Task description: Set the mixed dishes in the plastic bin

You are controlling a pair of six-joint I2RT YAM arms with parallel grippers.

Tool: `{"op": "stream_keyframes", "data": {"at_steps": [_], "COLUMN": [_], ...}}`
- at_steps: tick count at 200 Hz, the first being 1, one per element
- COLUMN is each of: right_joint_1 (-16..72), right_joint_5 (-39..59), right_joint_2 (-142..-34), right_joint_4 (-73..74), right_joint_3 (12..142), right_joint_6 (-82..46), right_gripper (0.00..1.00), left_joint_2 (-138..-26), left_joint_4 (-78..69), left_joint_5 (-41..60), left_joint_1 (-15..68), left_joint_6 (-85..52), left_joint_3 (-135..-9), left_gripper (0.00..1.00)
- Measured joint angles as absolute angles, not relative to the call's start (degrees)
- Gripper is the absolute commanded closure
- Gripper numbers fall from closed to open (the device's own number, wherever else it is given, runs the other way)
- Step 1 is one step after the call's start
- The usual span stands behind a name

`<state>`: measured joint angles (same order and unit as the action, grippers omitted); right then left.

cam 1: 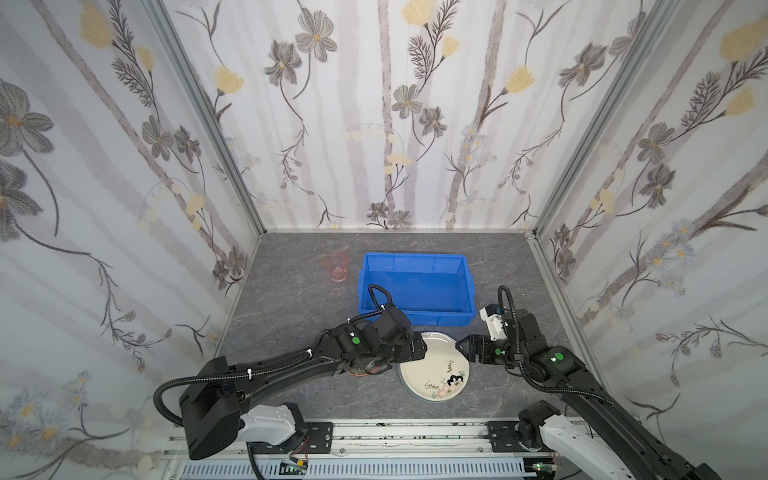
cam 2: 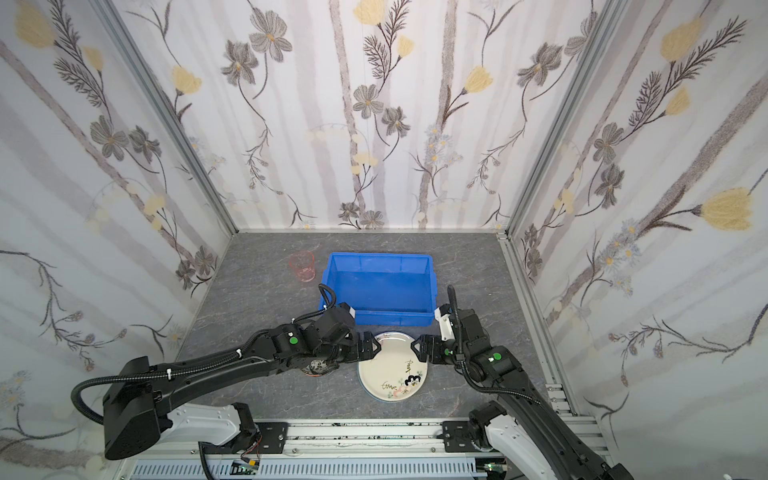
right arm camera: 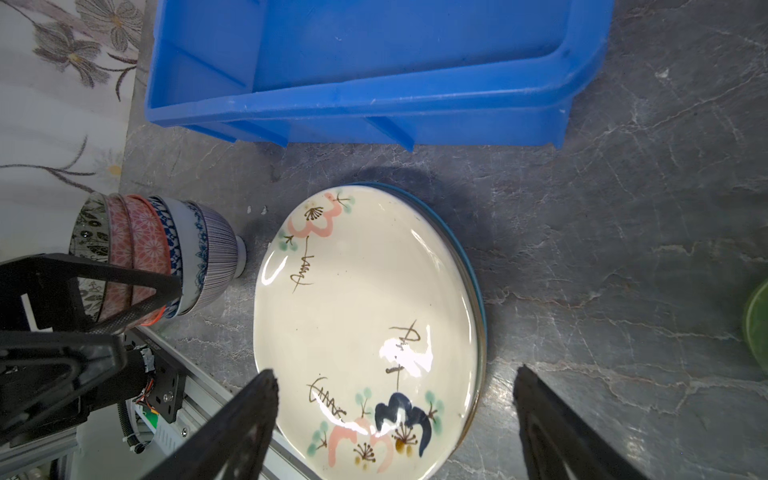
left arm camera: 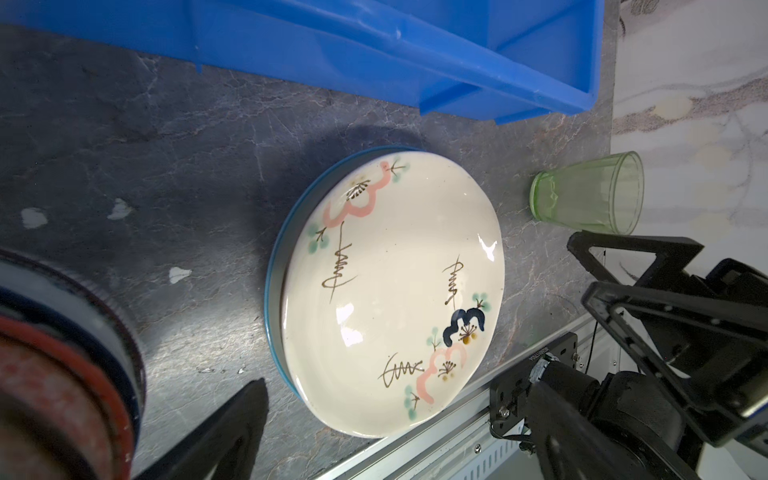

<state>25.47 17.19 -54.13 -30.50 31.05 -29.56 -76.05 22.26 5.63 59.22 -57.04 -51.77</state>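
A bright blue rectangular plastic bin [cam 1: 415, 320] sits on the grey marbled surface [cam 1: 291, 299], towards the back wall. Just in front of it lies a round cream ceramic plate painted with pink and navy blossoms [cam 1: 434, 368], on top of a blue-rimmed plate [left arm camera: 272, 291] whose edge shows beneath it.

The left claw [cam 1: 420, 348] hangs at the cream plate's left rim with its jaws spread wide and nothing between them. The right claw [cam 1: 462, 348] faces it at the plate's right rim, also wide apart and gripping nothing. In the right wrist view its 2 fingers [right arm camera: 249, 415] straddle the plate's near edge without a visible hold.

A nested stack of patterned ceramic bowls [right arm camera: 166, 257] stands just beside the plates, under the left arm, with black-and-white leaves, orange, blue-and-white and stripes showing. A translucent pink plastic cup [cam 1: 336, 266] stands upright left of the bin, near its back corner. A translucent green plastic cup [left arm camera: 588, 193] stands upright on the surface beyond the plates, on the right arm's side. All these dishes are outside the bin.
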Motion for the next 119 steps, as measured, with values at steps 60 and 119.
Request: {"op": "stream_keyframes", "data": {"at_steps": [60, 119], "right_joint_1": [26.02, 26.17], "right_joint_5": [17.17, 17.19], "right_joint_2": [-55.53, -55.55], "right_joint_4": [-29.32, -27.46], "right_joint_3": [28.29, 25.78], "right_joint_6": [-31.73, -33.54], "right_gripper": [0.12, 0.12], "left_joint_2": [-81.95, -85.91], "left_joint_4": [22.17, 23.09], "left_joint_5": [5.15, 3.20], "left_joint_1": [60.80, 61.56], "left_joint_6": [-58.48, -59.79], "left_joint_3": [-53.84, -55.96], "left_gripper": [0.00, 0.00]}}
